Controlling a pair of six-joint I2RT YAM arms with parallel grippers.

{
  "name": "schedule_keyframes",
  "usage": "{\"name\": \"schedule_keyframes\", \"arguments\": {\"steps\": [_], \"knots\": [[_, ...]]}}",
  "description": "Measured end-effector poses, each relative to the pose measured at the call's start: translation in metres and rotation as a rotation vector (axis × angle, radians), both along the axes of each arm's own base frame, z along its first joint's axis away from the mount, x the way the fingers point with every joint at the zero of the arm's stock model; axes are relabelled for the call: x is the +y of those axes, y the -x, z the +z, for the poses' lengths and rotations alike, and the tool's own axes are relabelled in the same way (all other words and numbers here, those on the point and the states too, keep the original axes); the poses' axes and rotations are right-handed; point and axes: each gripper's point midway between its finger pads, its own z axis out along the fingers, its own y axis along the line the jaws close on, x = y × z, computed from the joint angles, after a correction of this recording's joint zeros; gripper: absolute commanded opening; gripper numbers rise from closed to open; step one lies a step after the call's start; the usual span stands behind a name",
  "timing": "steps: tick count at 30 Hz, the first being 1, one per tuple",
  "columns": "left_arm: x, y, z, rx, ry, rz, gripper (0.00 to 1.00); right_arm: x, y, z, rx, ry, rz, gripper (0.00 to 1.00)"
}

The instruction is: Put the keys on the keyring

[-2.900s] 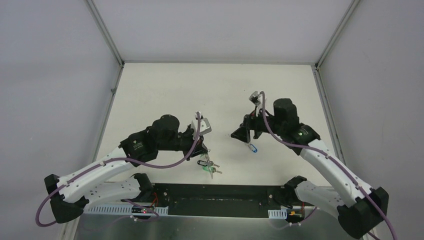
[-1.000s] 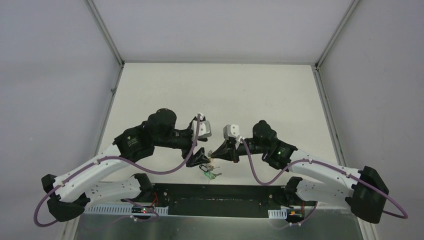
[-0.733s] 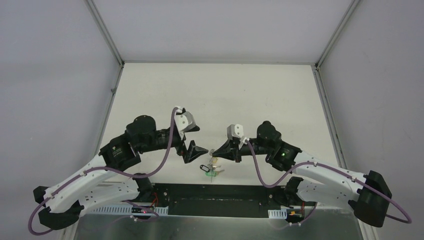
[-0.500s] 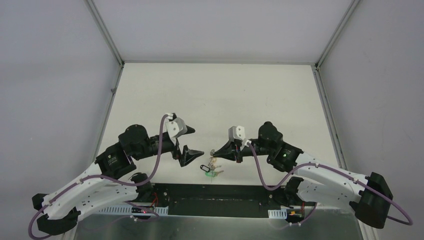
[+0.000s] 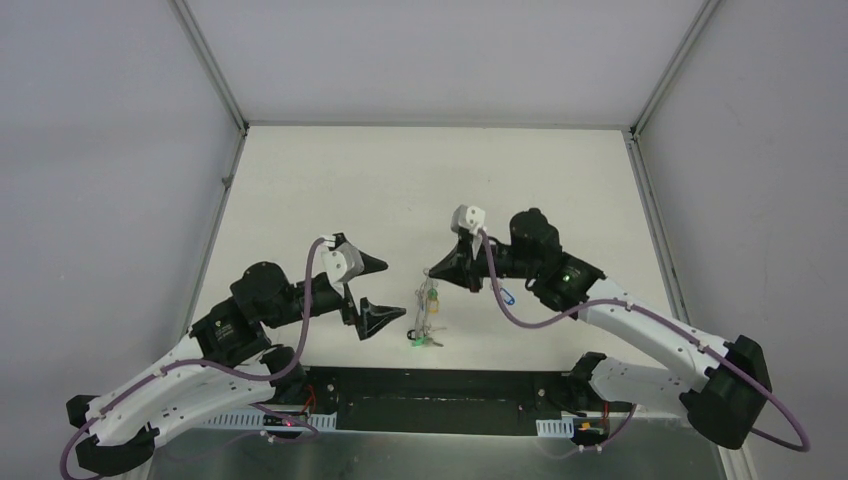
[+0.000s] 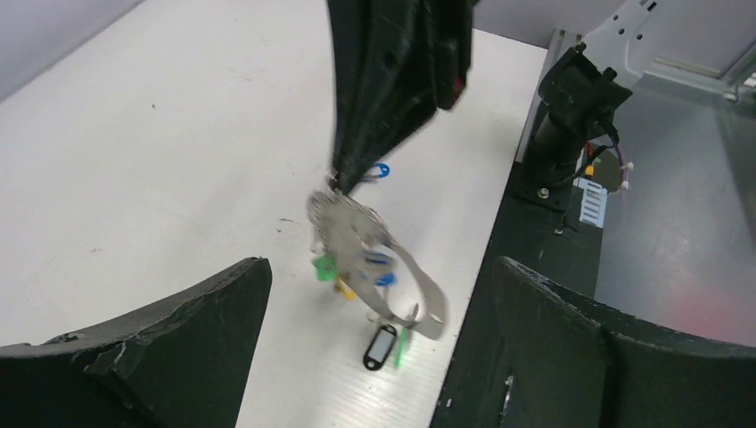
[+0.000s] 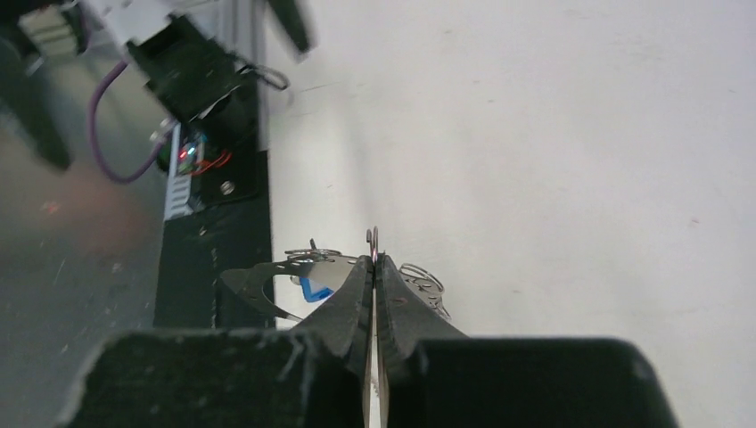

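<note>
We are seeing the right hand [image 7: 373, 267] pinching fully shut on the keyring [image 6: 426, 289]. It is gripping the thin grey loop at its 12 o'clock point, so the ring is hanging down from the fingertips. The keys [image 6: 367, 264], with green, blue and yellow heads, are dangling in a bunch from the loop. A black tag [image 6: 382, 344] is hanging lowest, just beside a green key, and we cannot tell whether those lowest pieces are touching the tabletop [image 5: 330, 180]. In the top view the bunch is sitting near the 6 o'clock edge of the tabletop, between the two arms. The left hand [image 5: 388, 290] is standing wide open and gripping nothing, its two fingers spreading at 9 o'clock of the ring, near it but apart from it. A loose blue key [image 5: 510, 297] is lying on the tabletop at 3 o'clock of the ring, under the right arm and apart from the loop.
</note>
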Motion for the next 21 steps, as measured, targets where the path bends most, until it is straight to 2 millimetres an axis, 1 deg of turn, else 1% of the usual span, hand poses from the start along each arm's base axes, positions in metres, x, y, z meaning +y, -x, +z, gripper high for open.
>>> {"name": "schedule_keyframes", "arguments": {"steps": [1,3,6,8,9,10,13,16,18,21], "knots": [[0.0,-0.001,0.0,0.018,0.006,0.013,0.99,-0.002,-0.015,0.007,0.026,0.018,-0.04,0.0],[0.001,-0.005,-0.001,0.069,0.017,0.044,0.99,-0.007,-0.039,0.018,0.074,0.035,-0.111,0.0],[0.003,-0.015,-0.006,0.18,0.037,0.129,0.99,-0.022,-0.076,0.036,0.155,0.041,-0.25,0.0],[0.007,-0.025,-0.015,0.274,0.043,0.216,0.99,-0.041,-0.103,0.044,0.224,0.041,-0.39,0.0],[0.007,-0.028,-0.021,0.322,0.039,0.251,0.99,-0.049,-0.113,0.047,0.249,0.042,-0.455,0.0],[0.008,-0.032,-0.026,0.36,0.038,0.285,0.99,-0.062,-0.127,0.05,0.289,0.044,-0.545,0.0],[0.004,-0.042,-0.051,0.49,-0.002,0.374,0.99,-0.091,-0.156,0.061,0.359,0.024,-0.715,0.0],[-0.007,-0.047,-0.078,0.593,-0.078,0.413,0.99,-0.123,-0.176,0.062,0.419,-0.001,-0.844,0.0],[-0.019,-0.048,-0.095,0.662,-0.144,0.414,0.99,-0.141,-0.183,0.056,0.465,-0.001,-0.906,0.0],[-0.041,-0.048,-0.117,0.75,-0.24,0.387,0.99,-0.169,-0.189,0.04,0.551,0.018,-0.997,0.0]]}}
